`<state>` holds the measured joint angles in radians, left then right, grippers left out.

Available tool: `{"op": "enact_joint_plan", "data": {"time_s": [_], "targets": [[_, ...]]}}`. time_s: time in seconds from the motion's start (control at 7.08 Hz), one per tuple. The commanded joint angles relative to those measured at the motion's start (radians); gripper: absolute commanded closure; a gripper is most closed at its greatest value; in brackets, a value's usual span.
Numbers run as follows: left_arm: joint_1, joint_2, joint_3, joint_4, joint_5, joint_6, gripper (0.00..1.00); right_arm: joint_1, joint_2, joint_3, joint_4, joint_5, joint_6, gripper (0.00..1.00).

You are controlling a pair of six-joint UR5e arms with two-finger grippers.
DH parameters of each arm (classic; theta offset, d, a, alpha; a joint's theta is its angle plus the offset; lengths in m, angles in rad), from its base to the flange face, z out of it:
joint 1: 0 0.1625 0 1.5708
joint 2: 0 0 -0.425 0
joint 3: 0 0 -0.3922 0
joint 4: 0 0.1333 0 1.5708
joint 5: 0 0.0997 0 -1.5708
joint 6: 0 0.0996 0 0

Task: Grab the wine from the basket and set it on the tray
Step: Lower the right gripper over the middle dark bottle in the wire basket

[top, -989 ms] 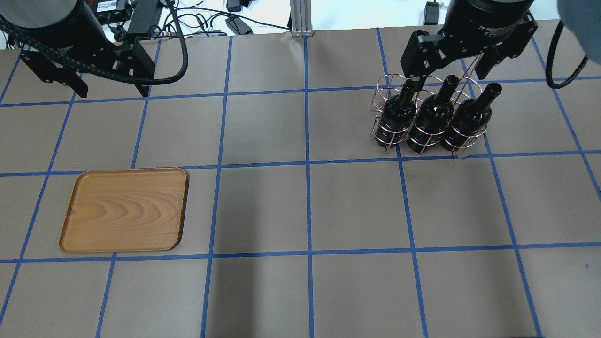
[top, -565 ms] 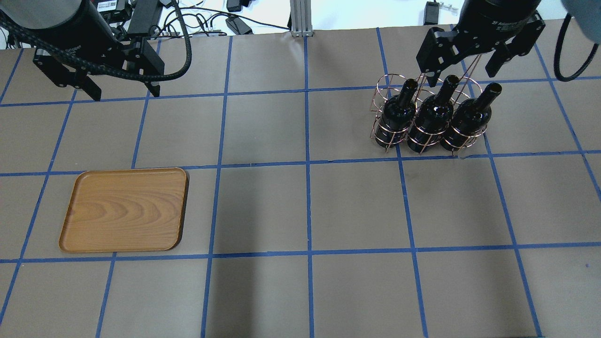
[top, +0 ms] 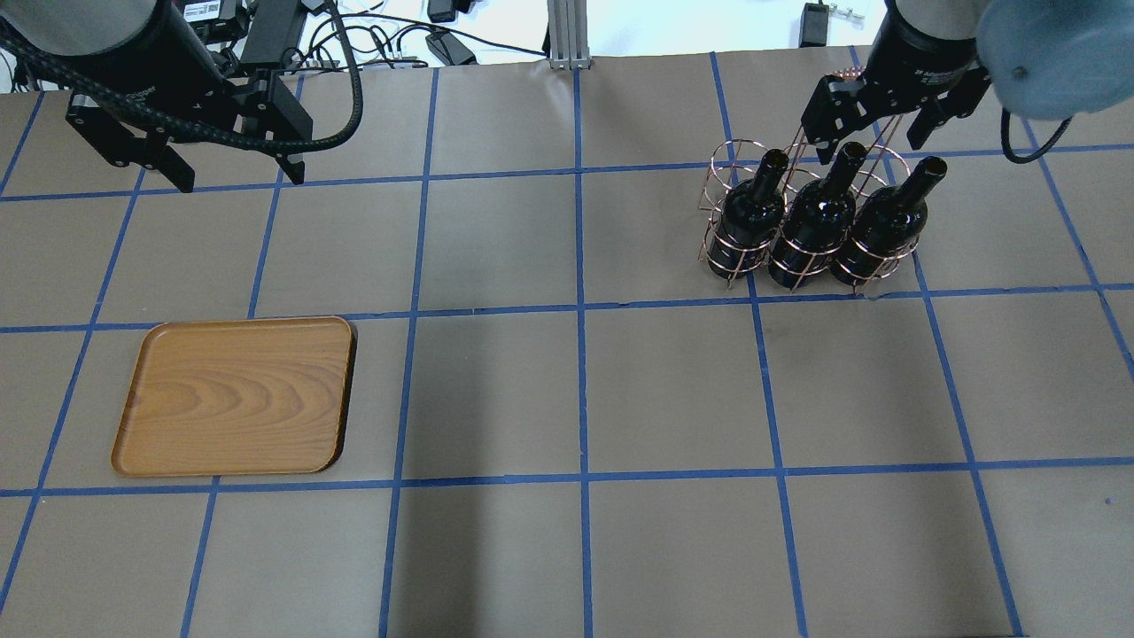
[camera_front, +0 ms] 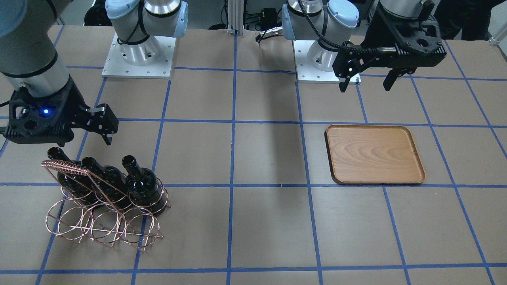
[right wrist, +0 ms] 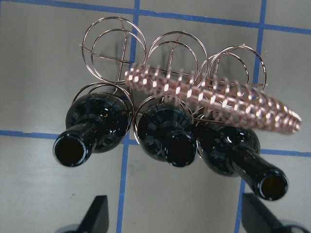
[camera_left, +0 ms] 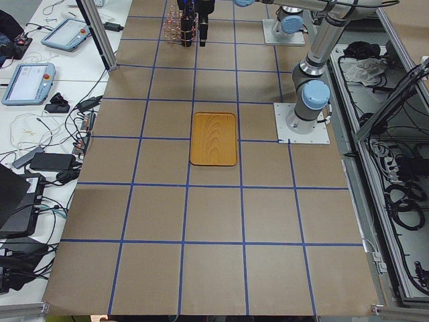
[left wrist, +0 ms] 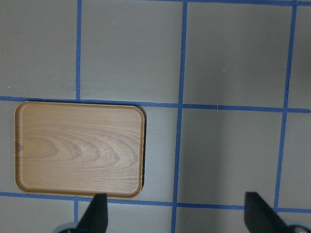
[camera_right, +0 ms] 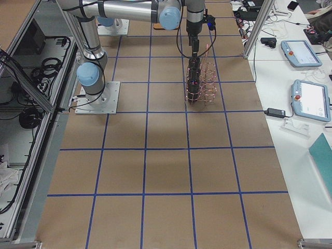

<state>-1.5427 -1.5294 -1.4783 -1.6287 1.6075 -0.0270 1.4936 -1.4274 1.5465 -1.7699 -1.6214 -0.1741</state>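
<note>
Three dark wine bottles (top: 819, 221) stand side by side in the near row of the copper wire basket (top: 733, 164), necks up and uncorked; they also show in the right wrist view (right wrist: 167, 133). My right gripper (top: 871, 131) is open and empty, hovering just above and behind the middle bottle's neck, with the basket's coiled handle (right wrist: 214, 99) below it. The wooden tray (top: 235, 396) lies empty at the left of the table. My left gripper (top: 237, 175) is open and empty, high above the table behind the tray (left wrist: 80, 148).
The basket's far row of rings (camera_front: 103, 229) holds nothing. Brown table paper with a blue tape grid (top: 580, 310) spans between basket and tray. Cables and boxes (top: 390, 40) lie beyond the table's far edge.
My right gripper has moved right and lower, to above the bottle necks. My left gripper shifted a little right and then held still. Bottles, basket and tray have not moved.
</note>
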Motion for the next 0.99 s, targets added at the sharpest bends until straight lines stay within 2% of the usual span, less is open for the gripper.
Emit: {"op": "enact_joint_plan", "data": {"time_s": [0.0,0.42,0.57,0.85], "targets": [[0.001,0.000,-0.001,0.000,0.000,0.004,0.00,-0.001,0.042,0.024,-0.059,0.002,0.004,0.08],[0.003,0.000,-0.001,-0.002,0.000,0.018,0.00,-0.003,0.073,0.024,-0.100,0.000,0.005,0.08],[0.003,0.000,-0.002,-0.002,0.000,0.018,0.00,-0.003,0.077,0.024,-0.106,-0.001,-0.007,0.11],[0.003,0.000,-0.002,0.000,-0.003,0.016,0.00,-0.003,0.090,0.024,-0.106,-0.005,-0.007,0.24]]}}
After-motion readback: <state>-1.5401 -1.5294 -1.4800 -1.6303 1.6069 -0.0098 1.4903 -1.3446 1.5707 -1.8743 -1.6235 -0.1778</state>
